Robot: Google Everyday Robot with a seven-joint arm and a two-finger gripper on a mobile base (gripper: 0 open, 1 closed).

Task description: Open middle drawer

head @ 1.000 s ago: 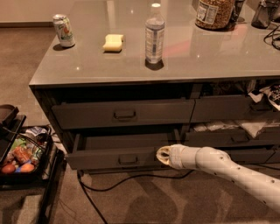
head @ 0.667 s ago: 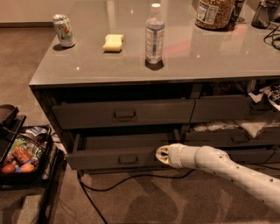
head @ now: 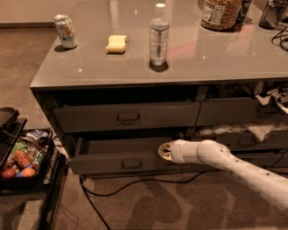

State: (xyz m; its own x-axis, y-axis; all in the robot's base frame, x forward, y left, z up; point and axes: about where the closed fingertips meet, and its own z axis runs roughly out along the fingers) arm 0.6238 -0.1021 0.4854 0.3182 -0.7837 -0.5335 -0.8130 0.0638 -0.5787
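Extending in from the lower right, a white arm point(head: 234, 167) is seen low across the front of a dark cabinet. The claw point(head: 164, 151) is placed at its left end, just above the top edge of the middle drawer point(head: 103, 164) and to the right of the drawer's small bar handle point(head: 131, 163). Only a round tan face is shown at that end, so whether the claw is spread or pressed together cannot be told, nor whether the drawer is touched.

The middle drawer is found in the left half of the cabinet, below the upper drawer point(head: 90, 120), and is pulled partly out, so that a strip of plain grey inside is exposed behind its front. The upper drawer is fitted with a like handle and is set under the overhang of the tabletop point(head: 225, 56).

On the tabletop a soda can point(head: 65, 31) is stood at the left, a yellow sponge point(head: 117, 43) just to its right, and a clear water bottle point(head: 159, 35) upright near the middle. A large jar point(head: 219, 13) is cut off at the top edge.

Pale clutter point(head: 263, 130) is seen in the right-hand drawers. A dark cable point(head: 135, 183) is laid on the carpet below, and a black cart of packaged snacks point(head: 20, 157) is parked at the left.
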